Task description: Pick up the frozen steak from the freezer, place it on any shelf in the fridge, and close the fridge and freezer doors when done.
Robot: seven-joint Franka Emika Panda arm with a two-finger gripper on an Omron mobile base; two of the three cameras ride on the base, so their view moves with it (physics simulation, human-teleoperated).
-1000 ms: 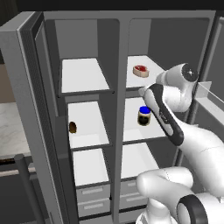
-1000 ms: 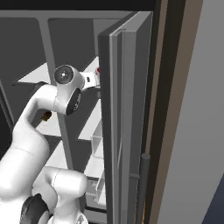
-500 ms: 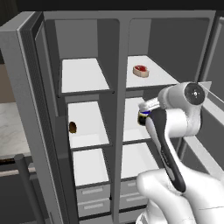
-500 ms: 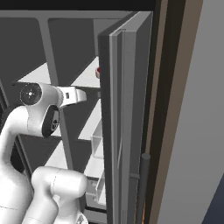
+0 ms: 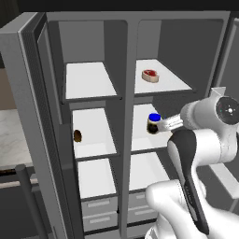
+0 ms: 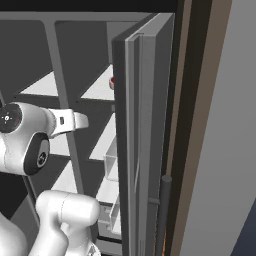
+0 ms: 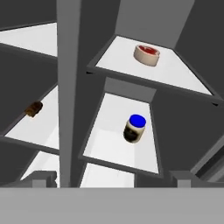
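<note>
While the frozen steak (image 5: 150, 75) lies on the top shelf (image 5: 172, 83) of the right-hand compartment, above the blue-lidded jar (image 5: 153, 123), the gripper (image 5: 162, 124) hovers beside that jar, fingers spread wide, grasping nothing.

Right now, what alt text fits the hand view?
Looking into the open unit: the steak lies on the top right shelf, a blue-lidded jar stands on the shelf below, and a small brown lump sits left of the divider.

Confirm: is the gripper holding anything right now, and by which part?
Nothing held. The gripper is open and bare; the red-topped, tan-rimmed frozen steak lies on the top white shelf.
</note>
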